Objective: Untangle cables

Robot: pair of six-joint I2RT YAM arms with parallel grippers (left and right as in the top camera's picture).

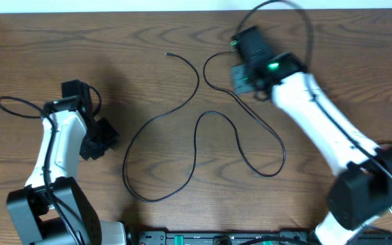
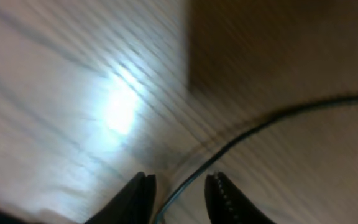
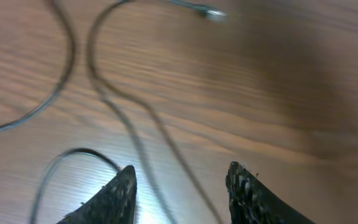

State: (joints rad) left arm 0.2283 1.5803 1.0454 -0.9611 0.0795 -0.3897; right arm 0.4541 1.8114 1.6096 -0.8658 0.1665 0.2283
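Glossy wood-grain table (image 1: 60, 47); thin, smooth black cable (image 1: 196, 139); matt black tool fingers (image 3: 120, 196).

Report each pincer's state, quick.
Left pincer: open, black cable on the table below its tips, not gripped.
Right pincer: open, empty.

- The black cable (image 1: 194, 146) is one long, thin strand lying loose and flat on the wooden worktop (image 1: 60, 47).
- One end carries a small black plug (image 1: 168, 54), at the far centre.
- From the plug it runs right, then sweeps near and left in a wide curve.
- At the near left it bends round, then rises into a narrow arch at the centre.
- It drops again to a small bend at the near right, then heads far and left into a curl at the far right.
- Its other end cannot be seen from overhead.
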